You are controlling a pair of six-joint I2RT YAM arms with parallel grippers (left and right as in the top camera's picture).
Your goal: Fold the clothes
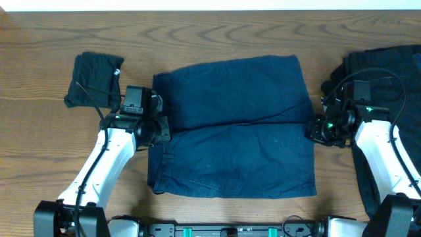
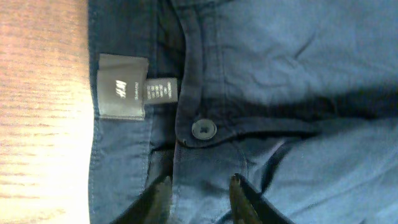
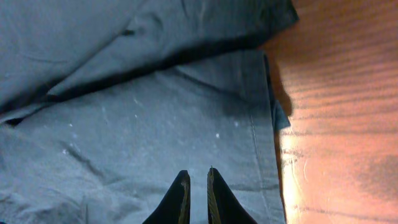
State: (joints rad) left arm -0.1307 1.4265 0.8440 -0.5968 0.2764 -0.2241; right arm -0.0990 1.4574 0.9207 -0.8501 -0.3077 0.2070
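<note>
The navy shorts [image 1: 237, 131] lie mid-table, spread flat, with the long axis running left to right between my two arms. The waistband end, with its button [image 2: 203, 129] and grey label [image 2: 122, 85], is under the left gripper [image 2: 199, 186]; the hem end is under the right gripper [image 3: 196, 177]. The left fingers stand parted over the cloth, holding nothing. The right fingers are all but together, with no cloth visibly between them. Each arm sits at its own end of the crease, equally near, so I judge the next fold brings one leg over the other.
</note>
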